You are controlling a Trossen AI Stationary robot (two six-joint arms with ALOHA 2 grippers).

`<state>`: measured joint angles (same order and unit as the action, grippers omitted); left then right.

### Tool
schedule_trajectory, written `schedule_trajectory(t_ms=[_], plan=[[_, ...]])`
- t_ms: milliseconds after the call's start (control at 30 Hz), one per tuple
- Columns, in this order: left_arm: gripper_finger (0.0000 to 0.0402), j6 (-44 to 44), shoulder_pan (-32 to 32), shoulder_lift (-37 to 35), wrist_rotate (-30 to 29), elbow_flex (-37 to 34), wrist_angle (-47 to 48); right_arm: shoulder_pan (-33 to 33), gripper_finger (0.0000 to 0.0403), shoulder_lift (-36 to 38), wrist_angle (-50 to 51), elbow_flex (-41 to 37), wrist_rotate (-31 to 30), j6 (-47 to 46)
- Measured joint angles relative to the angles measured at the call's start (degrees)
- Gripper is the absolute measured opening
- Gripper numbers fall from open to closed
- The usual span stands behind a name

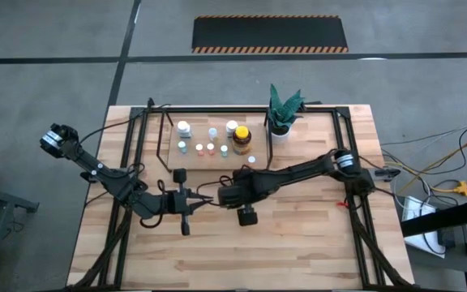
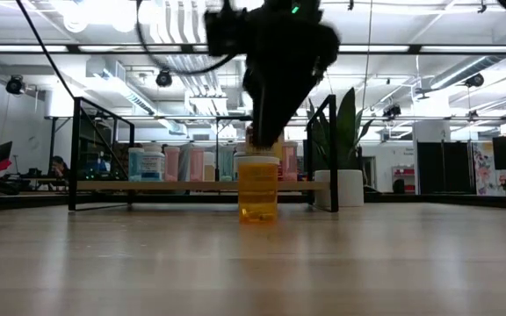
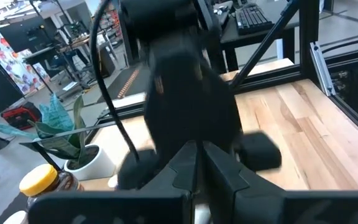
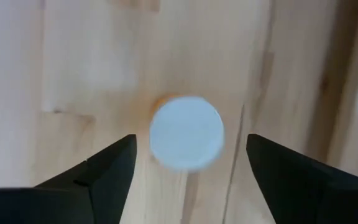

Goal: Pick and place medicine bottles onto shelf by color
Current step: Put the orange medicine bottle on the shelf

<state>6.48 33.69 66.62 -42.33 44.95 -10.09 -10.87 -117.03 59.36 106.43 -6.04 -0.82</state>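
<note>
Orange plastic is seen on the small medicine bottle with a white round cap (image 2: 257, 189), which stands upright on the light wooden tabletop (image 1: 298, 243), in front of the shelf and apart from it. Directly above this bottle the right gripper (image 4: 188, 165) is held, pointing down; its two dark fingers (image 4: 107, 168) are spread wide, one on each side of the white cap, and the cap is not touched by them. In the low view the gripper body is seen just over the cap. The left gripper (image 1: 186, 203) is placed near the table's middle, just beside the right arm's wrist, and its jaws are seen pressed together with nothing between them. The flat light-wood shelf with thin black metal bars (image 1: 217, 166) is located at the far part of the table. On it several small bottles with white, pale blue and pink caps (image 1: 197, 146) are standing, and also the larger amber bottle with a yellow cap (image 1: 242, 138). The green spiky plant in a white pot (image 1: 282, 113) is placed at the shelf's right end, near the amber bottle.
</note>
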Motion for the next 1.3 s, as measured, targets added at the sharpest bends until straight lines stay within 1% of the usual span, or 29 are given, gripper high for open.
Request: schedule_trajectory(t_ms=[100, 233, 400, 533, 667, 767, 833, 933, 1067, 1200, 1267, 1300], plan=[[0.0006, 0.0, 0.0, 0.1, 0.0, 0.0, 0.0, -1.0, 0.0290, 4.9, -2.8, -4.7, -1.1, -1.1], [0.0006, -0.1, 0.0, 0.1, 0.0, 0.0, 0.0, -3.0, 0.0279, 13.4, -11.9, -15.3, -4.5, -1.2], [0.0006, -0.1, 0.0, 0.1, 0.0, 0.0, -0.2, -6.1, 0.0266, 25.7, -31.4, -33.5, -8.9, 3.4], [0.0006, -0.2, 0.0, 0.7, 0.0, -0.2, -2.4, -7.4, 0.0253, 34.8, -48.2, -48.8, -9.0, 7.0], [0.0006, 0.0, -0.1, 4.4, 0.0, 0.0, -7.4, -7.5, 0.0241, 43.0, -66.0, -62.2, -9.1, 9.2], [0.0016, 0.2, -0.2, 8.6, 0.0, 1.4, -10.8, -7.5, 0.0234, 48.0, -75.1, -70.2, -9.1, 10.9], [0.0034, 0.0, -0.3, 12.0, 0.0, 3.1, -10.4, -7.5, 0.0230, 51.2, -78.3, -73.8, -9.1, 11.6], [0.0077, -0.9, -0.7, 17.0, 0.1, 6.7, -10.4, -7.5, 0.0227, 55.8, -79.4, -77.1, -9.1, 12.3], [0.0155, -5.9, -2.1, 22.6, 0.2, 11.8, -9.8, -7.5, 0.0226, 61.0, -79.3, -79.7, -9.1, 13.5], [0.0236, -10.9, -5.4, 27.9, 0.2, 15.2, -7.6, -7.5, 0.0226, 64.4, -79.4, -81.2, -9.0, 15.3], [0.0266, -13.3, -7.2, 30.1, 0.5, 16.3, -5.1, -7.5, 0.0226, 65.2, -79.4, -81.7, -9.0, 15.9], [0.0279, -14.8, -8.2, 31.1, 1.7, 16.8, -3.7, -7.5, 0.0226, 65.6, -79.3, -81.8, -9.0, 15.9]])
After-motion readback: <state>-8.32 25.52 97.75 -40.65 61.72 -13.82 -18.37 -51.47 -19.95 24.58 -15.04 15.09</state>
